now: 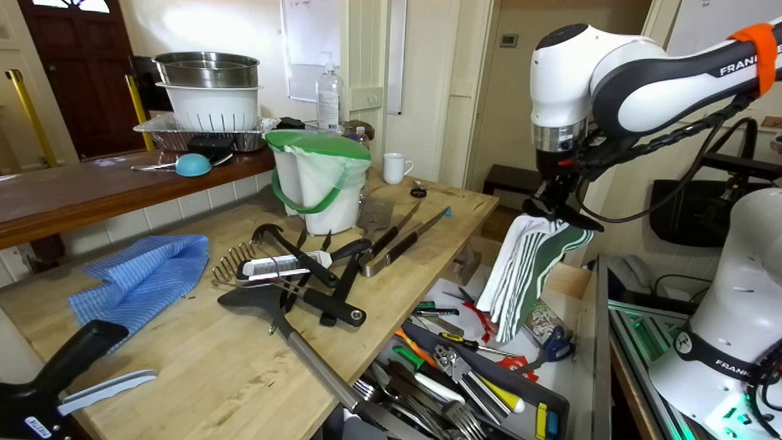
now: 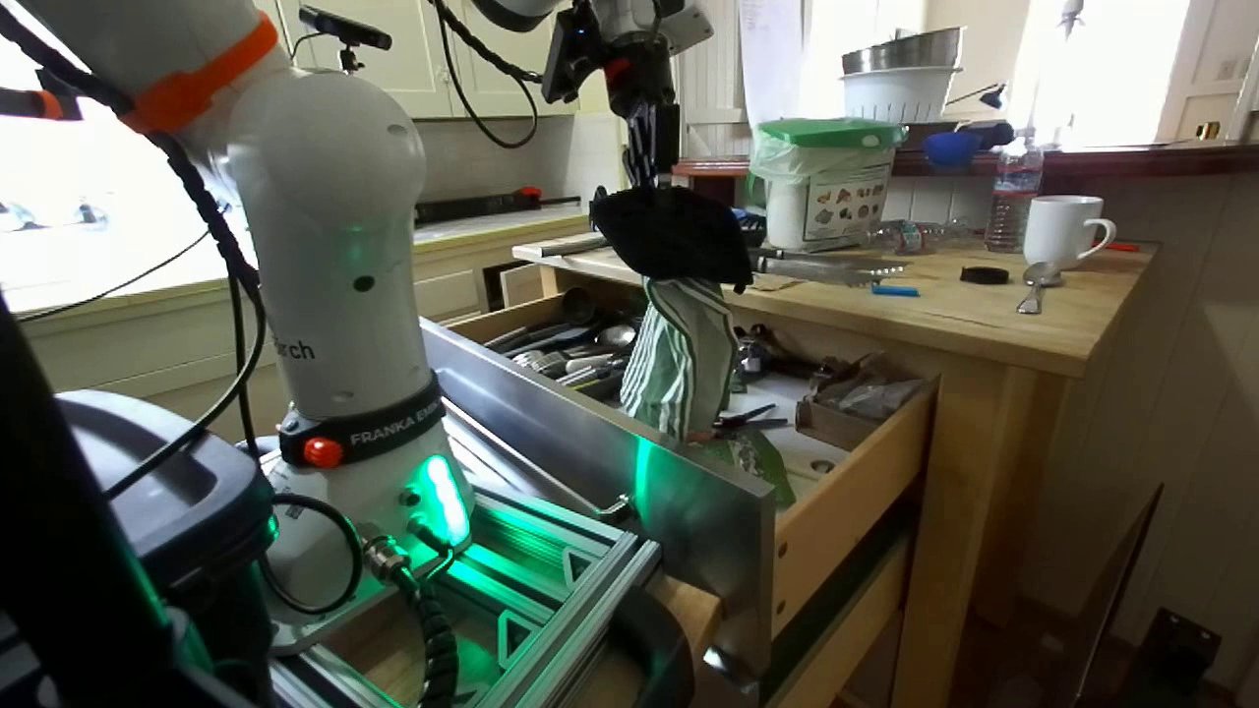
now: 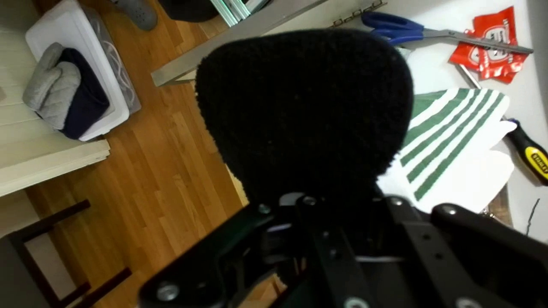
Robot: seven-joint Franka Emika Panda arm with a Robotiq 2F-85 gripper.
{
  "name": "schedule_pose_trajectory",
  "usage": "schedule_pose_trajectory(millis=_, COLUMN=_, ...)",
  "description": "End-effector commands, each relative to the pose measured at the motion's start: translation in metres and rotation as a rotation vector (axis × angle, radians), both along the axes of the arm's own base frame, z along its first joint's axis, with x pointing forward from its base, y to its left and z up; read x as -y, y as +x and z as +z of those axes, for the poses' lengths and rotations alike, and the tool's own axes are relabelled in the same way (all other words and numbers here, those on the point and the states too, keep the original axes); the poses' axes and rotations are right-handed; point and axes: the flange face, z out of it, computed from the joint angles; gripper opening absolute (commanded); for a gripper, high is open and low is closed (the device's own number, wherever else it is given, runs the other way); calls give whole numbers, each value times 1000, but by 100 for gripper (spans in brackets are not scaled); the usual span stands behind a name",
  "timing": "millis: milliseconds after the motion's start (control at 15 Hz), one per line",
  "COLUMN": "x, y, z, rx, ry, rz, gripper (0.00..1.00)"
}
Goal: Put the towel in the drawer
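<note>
"Towel point(image 1: 525, 275) location?"
"Suspended over the extended drawer point(image 2: 856, 497), striped folds hanging down; contact at the lower end cannot be determined."
"Gripper point(image 2: 653, 175) condition?"
"Pressed together, pinching the black fabric point(image 2: 674, 236) at the towel's upper end."

"FRAN…" on arm point(image 1: 672, 82); "FRANKA" on base band point(image 2: 379, 433); "STANLEY" on screwdriver point(image 3: 529, 150).

the arm point(image 1: 644, 91) stretches out, wrist point(image 1: 558, 133) pointing down, jaws pinched together.
</note>
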Motion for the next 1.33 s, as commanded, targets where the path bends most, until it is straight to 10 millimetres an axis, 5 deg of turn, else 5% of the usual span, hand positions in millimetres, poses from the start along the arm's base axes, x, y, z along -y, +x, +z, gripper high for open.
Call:
schedule_pose_trajectory(millis=0, x=14, y=-11, z=25, rx=120, ry=-106, rz=-106, gripper=6)
schedule_pose_trajectory(millis=400, x=66, y=-25, z=87, rx=292, ry=-286, rz=-245, gripper=6)
schedule_pose_trajectory(millis=1000, x=61, y=2, z=-19, rx=493, ry=-466, rz=-605, gripper=6)
schedule_pose_trajectory(millis=1133, x=54, y=6, z=-45, rx=397, ry=-448, rz=-650, gripper=6)
schedule_pose_trajectory(millis=1200, x=57, y=-1, z=-28, rx=436, ry=-447, rz=-613, gripper=24)
schedule_pose_trajectory(millis=1267, x=55, y=1, z=-39, rx=415, ry=-440, rz=-623, gripper=24)
